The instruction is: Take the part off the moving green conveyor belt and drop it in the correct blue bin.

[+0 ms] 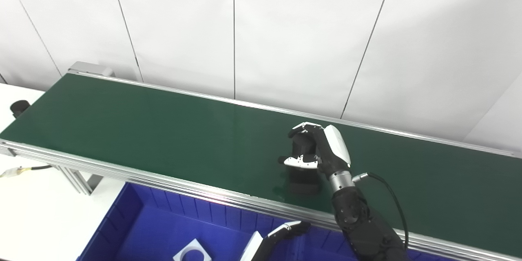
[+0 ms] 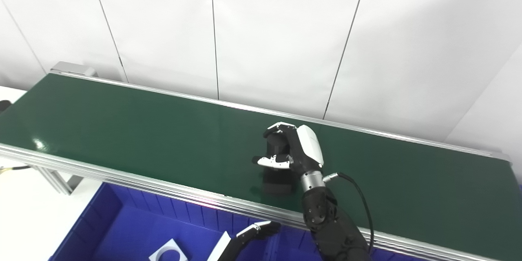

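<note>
A black rectangular part (image 1: 302, 145) stands upright over the green conveyor belt (image 1: 163, 130), right of its middle. My right hand (image 1: 320, 149) is shut on it, fingers across its top and thumb around its middle. The part's lower end shows under the thumb; I cannot tell whether it rests on the belt or hangs just above it. My left hand (image 1: 281, 231) is low at the bottom edge, over the blue bin (image 1: 134, 208). Only part of it shows, fingers stretched out and holding nothing.
A white square plate with a round hole (image 1: 192, 251) lies in the blue bin, in front of the belt's aluminium rail (image 1: 122, 169). A black knob (image 1: 18, 108) and a yellow-tagged cable (image 1: 16, 170) sit on the white table at left. White wall panels stand behind.
</note>
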